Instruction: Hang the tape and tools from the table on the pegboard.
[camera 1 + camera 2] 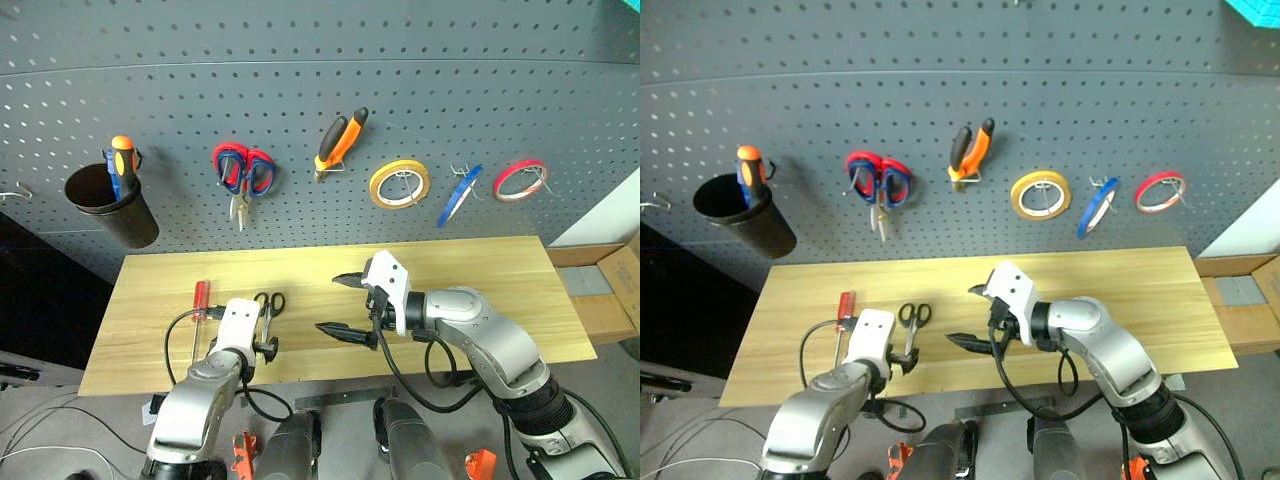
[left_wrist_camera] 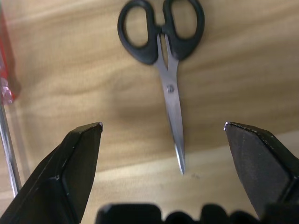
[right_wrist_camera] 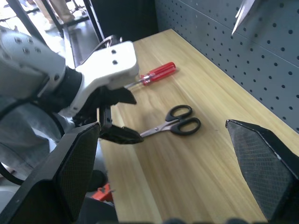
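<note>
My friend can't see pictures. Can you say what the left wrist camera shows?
Small black-handled scissors lie closed on the light wooden table, blades pointing toward the open left gripper above them. A red-handled screwdriver lies beside them.

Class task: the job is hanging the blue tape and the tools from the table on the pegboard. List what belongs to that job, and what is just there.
Belongs to the job:
black-handled scissors, on the table
red-handled screwdriver, on the table
orange-and-black pliers, on the pegboard
blue tape, on the pegboard

Just there:
red-and-blue scissors
yellow tape
red tape
black cup holding an orange-topped screwdriver
</note>
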